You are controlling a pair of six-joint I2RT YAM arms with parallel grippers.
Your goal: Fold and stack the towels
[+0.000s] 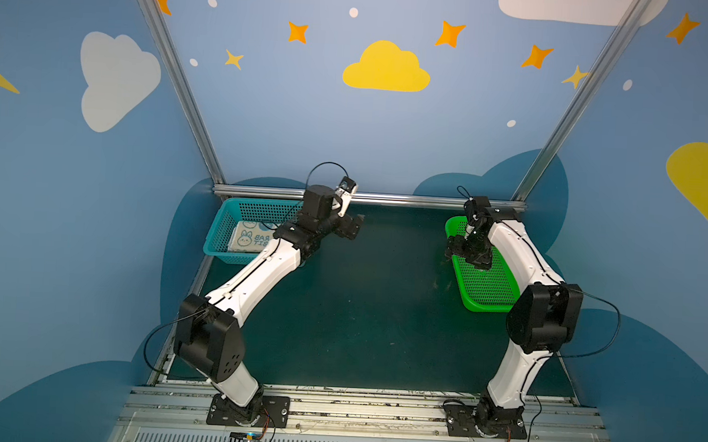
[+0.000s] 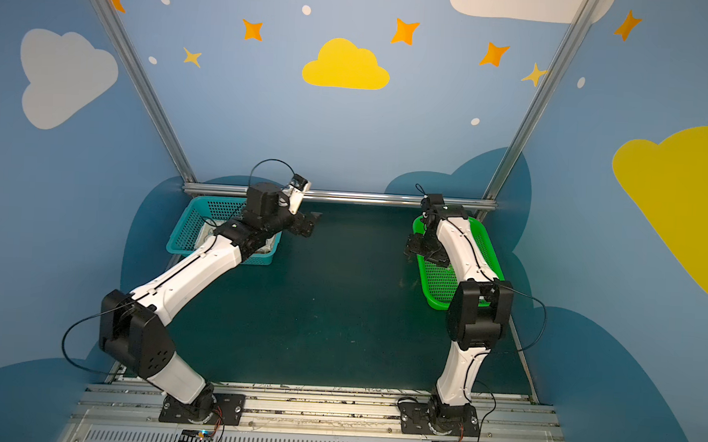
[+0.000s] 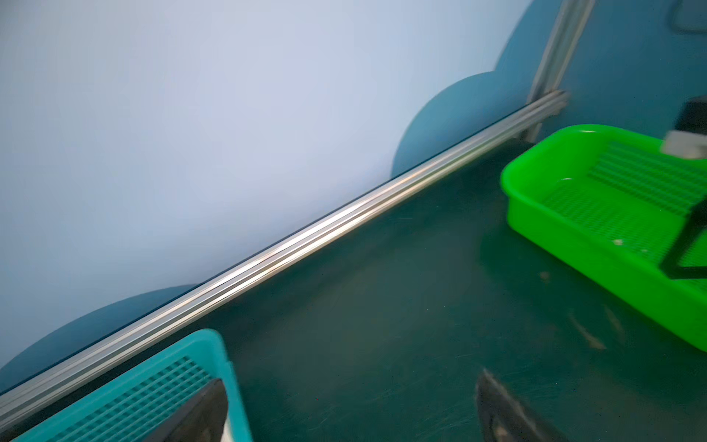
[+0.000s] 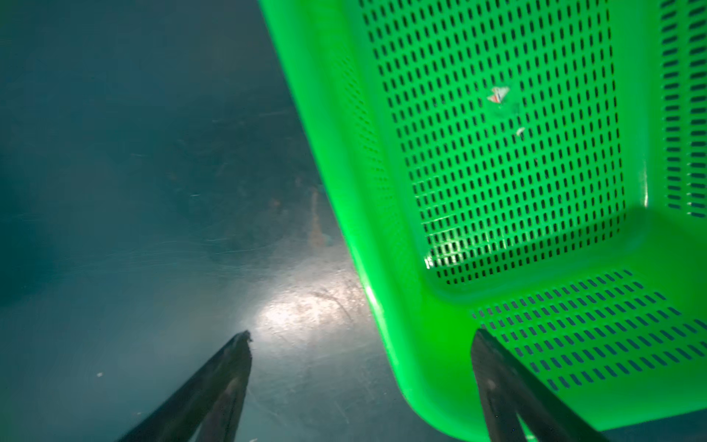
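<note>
One towel (image 1: 244, 238), cream with a blue rabbit print and "RABBIT" lettering, lies folded flat in the teal basket (image 1: 219, 227) at the back left. My left arm hides most of it in the top right view. The left gripper (image 1: 354, 226) (image 2: 310, 224) hovers open and empty over bare mat just right of that basket; the left wrist view shows its gripper (image 3: 352, 379) with fingers far apart. The right gripper (image 1: 452, 249) (image 2: 411, 246) stands open astride the far left wall of the green basket (image 1: 486, 287). In its wrist view the right gripper (image 4: 361, 333) has one finger over the mat and one inside the basket.
The green basket (image 4: 382, 229) (image 3: 554, 160) holds only tiny scraps. The teal basket (image 3: 214, 340) (image 2: 181, 229) sits against the aluminium rail (image 1: 386, 199) along the back wall. Dark green mat (image 1: 373, 306) spreads between the two arms. Blue walls close in the back and both sides.
</note>
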